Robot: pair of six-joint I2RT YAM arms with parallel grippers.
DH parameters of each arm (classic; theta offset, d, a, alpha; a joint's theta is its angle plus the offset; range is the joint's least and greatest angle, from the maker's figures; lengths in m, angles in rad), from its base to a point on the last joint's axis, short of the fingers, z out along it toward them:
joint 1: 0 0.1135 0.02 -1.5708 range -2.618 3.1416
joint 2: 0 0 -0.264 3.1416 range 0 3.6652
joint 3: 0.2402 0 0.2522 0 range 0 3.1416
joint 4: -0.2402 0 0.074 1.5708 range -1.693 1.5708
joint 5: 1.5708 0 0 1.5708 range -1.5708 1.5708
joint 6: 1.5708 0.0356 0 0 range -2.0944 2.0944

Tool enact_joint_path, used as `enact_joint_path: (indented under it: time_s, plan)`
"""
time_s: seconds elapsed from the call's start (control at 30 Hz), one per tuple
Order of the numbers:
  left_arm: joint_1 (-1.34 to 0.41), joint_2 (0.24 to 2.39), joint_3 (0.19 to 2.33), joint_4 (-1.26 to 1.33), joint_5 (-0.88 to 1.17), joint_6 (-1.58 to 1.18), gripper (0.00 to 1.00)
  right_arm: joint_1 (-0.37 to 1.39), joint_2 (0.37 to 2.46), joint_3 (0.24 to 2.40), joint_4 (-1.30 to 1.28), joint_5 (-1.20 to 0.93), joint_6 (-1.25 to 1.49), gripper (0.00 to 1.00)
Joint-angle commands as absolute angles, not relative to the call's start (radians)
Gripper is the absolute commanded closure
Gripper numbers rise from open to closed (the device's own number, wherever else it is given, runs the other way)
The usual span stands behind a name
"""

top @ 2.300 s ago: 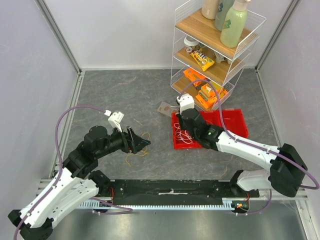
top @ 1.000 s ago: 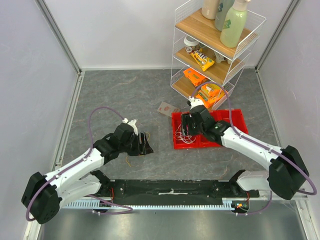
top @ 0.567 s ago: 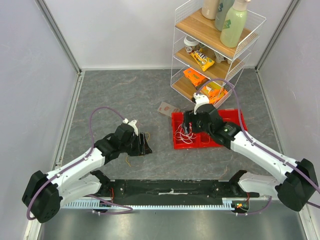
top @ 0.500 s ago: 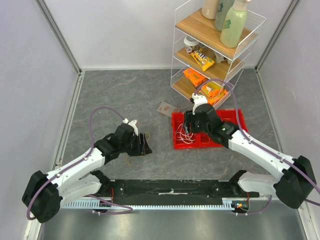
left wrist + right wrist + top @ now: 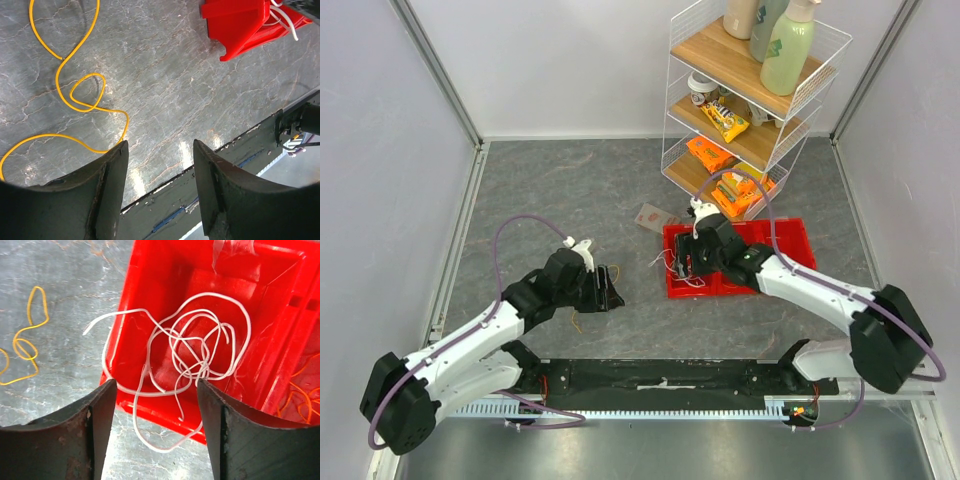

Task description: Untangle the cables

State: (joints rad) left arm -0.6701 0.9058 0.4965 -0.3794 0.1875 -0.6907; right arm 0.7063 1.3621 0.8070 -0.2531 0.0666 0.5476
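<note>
Wires largely parted by colour; both grippers empty.

On the left, a thin yellow looped wire [image 5: 75,102] lies alone on the grey stone-patterned table [image 5: 570,190], clear of the others, so that strand looks finished. The left gripper [image 5: 160,150] hovers just beside it with its jaws wide apart, holding and touching nothing. To the right, a thin white wire [image 5: 202,364] is coiled over itself in the left compartment of the red plastic tray [image 5: 165,285], 1 end trailing over the rim onto the table. An orange wire [image 5: 305,400] sits in the compartment beside it. I judge the white coil is what remains to loosen. The right gripper [image 5: 155,390] hangs above the tray's near rim, equally spread and carrying nothing.
</note>
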Motion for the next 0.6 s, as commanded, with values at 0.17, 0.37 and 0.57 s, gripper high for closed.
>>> enact_joint_path:
  time_s: [0.17,0.37,0.57]
  plan:
    - [-0.673,0.865,0.486,-0.318,0.213,-0.689,0.39,0.724,1.270,0.853,-0.190,-0.039,0.477,0.23]
    - [-0.672,0.813,0.491,-0.333,0.216,-0.683,0.39,0.810,1.374,0.911,-0.187,0.037,0.401,0.35]
    - [-0.672,0.788,0.486,-0.350,0.221,-0.686,0.39,0.822,1.382,0.887,-0.155,0.029,0.333,0.46]
